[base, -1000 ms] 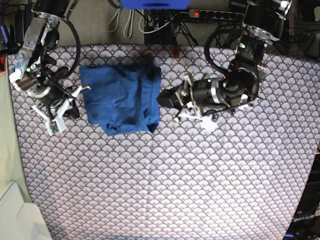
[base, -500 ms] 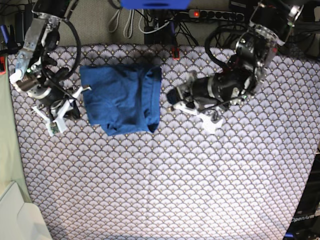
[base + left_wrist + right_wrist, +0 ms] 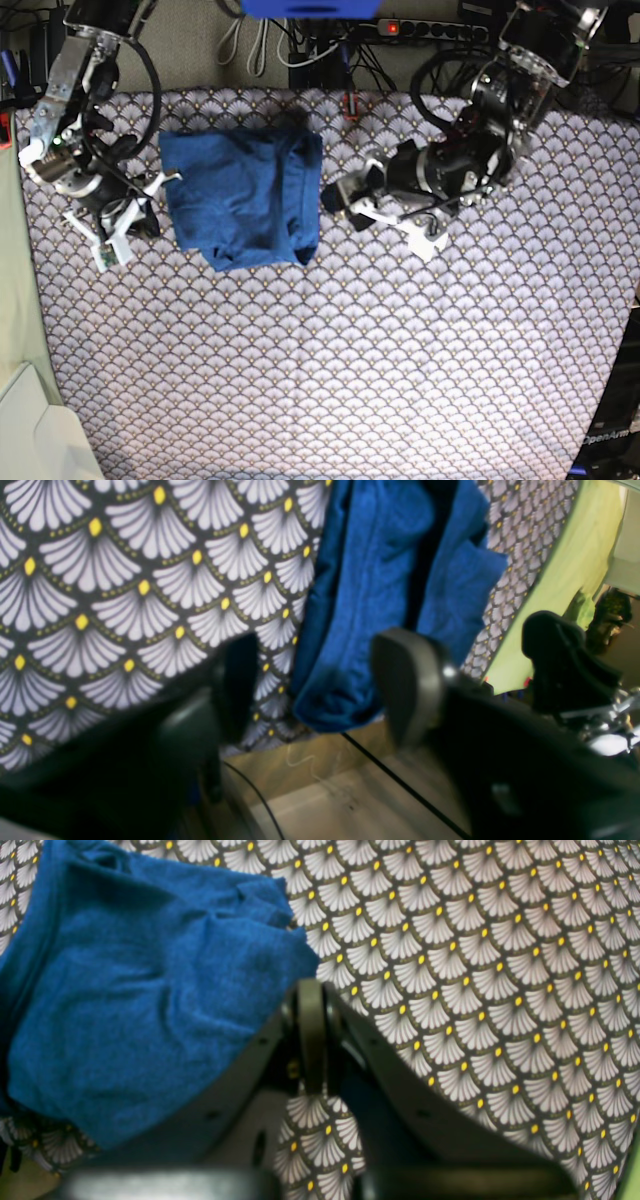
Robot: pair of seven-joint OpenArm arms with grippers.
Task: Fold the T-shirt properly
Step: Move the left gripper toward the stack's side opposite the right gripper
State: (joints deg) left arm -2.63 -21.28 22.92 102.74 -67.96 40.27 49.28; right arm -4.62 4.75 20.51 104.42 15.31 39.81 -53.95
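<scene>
— Shirt first: where, and in what shape?

— T-shirt folded into a rough, thick square, lying toward the far left of the counter. Plain royal blue, soft knit, no print. Several layers stacked; a darker fold running down the right side, bottom edge slanting to a blunt corner at lower left. Small wrinkles on top in the right wrist view, edges loose rather than crisp. Far edge lying close to the counter's rim in the left wrist view.

— And the pincers?

— Left pincer just beside the shirt's right edge, clear of the cloth, jaws spread apart with nothing between them; same in its own camera, dark fingers framing the shirt's end. Right pincer just off the shirt's left edge, jaws pressed together and empty, seen closed in the right wrist view too.

— Surface and surroundings?

— Counter covered with a cloth of pale fan scallops on dark ground, yellow dots at the tips. Pale green sheet along the left side. Beyond the far edge, a power strip with a red light and tangled cables. Wooden floor under the counter rim in the left wrist view.
</scene>
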